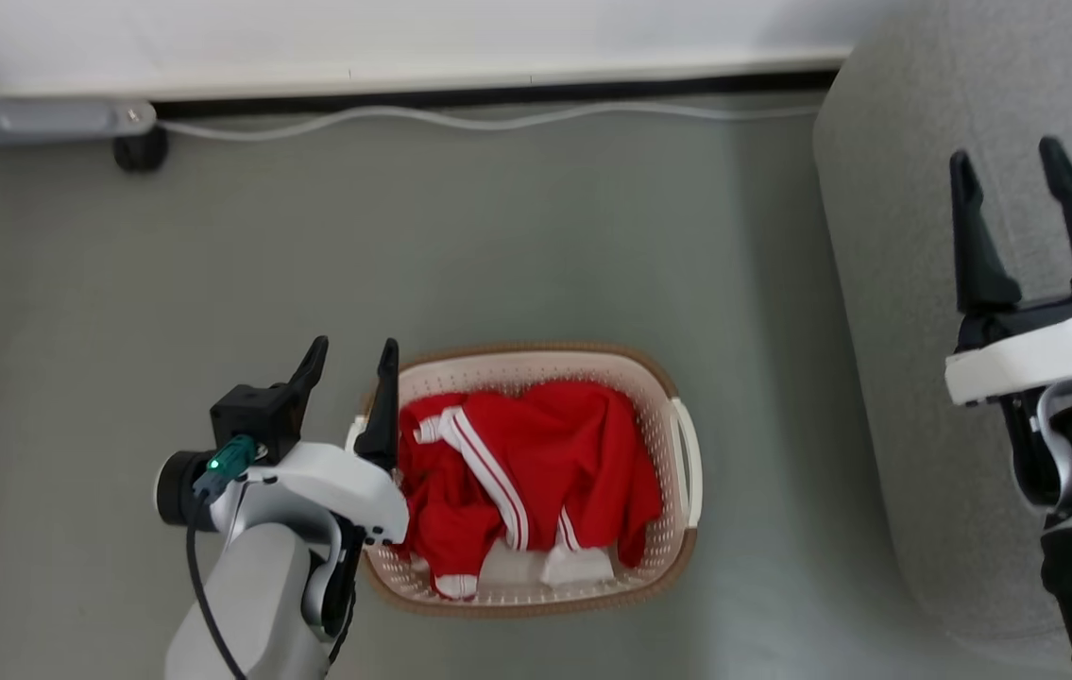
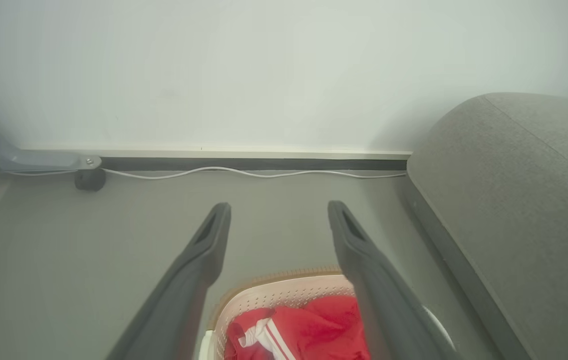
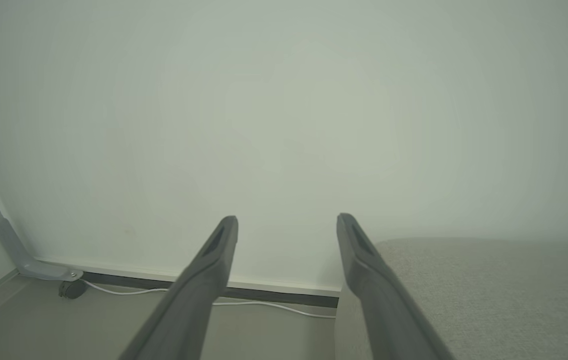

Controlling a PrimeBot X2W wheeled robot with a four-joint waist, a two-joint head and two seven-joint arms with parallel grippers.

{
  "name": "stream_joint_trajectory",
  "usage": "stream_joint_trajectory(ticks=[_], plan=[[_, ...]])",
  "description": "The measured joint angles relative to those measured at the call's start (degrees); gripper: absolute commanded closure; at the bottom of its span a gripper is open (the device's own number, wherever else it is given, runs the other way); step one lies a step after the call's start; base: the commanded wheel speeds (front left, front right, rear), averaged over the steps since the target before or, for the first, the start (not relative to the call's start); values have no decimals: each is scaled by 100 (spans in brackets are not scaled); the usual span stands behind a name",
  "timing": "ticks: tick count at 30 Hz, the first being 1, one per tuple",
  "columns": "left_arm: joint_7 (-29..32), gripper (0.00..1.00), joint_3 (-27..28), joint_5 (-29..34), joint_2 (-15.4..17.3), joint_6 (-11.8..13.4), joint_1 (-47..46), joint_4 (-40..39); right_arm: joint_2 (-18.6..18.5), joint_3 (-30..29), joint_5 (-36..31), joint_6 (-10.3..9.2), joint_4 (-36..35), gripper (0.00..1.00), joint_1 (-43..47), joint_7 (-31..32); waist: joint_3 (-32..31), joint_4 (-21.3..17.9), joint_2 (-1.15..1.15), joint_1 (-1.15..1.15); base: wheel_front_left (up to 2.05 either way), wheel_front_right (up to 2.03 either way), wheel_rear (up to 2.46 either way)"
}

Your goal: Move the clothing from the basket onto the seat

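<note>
The clothing (image 1: 545, 444) is heaped in the basket (image 1: 663, 439) (beside the seat (image 1: 913, 236)); left gripper (image 1: 353, 344) and right gripper (image 1: 1005, 151) are held spread, empty

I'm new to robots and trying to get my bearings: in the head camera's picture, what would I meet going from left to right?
Small black caster wheel → open left gripper with two dark fingers → oval cream perforated basket holding the bright red striped garment → large grey fabric sofa.
</note>
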Motion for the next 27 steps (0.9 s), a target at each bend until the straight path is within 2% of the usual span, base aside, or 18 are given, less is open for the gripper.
stream_joint_trajectory(ticks=[16,27], plan=[[-16,0,-1049,-728,3,85,-1107,781,-129,-41,2,0,-638,0,-913,-16,1926,-167,0,0,0,0,0],[-16,0,-1823,-1230,18,80,-1997,1606,-27,51,42,0,-1011,0,-1255,-41,2869,-483,0,0,0,0,0]])
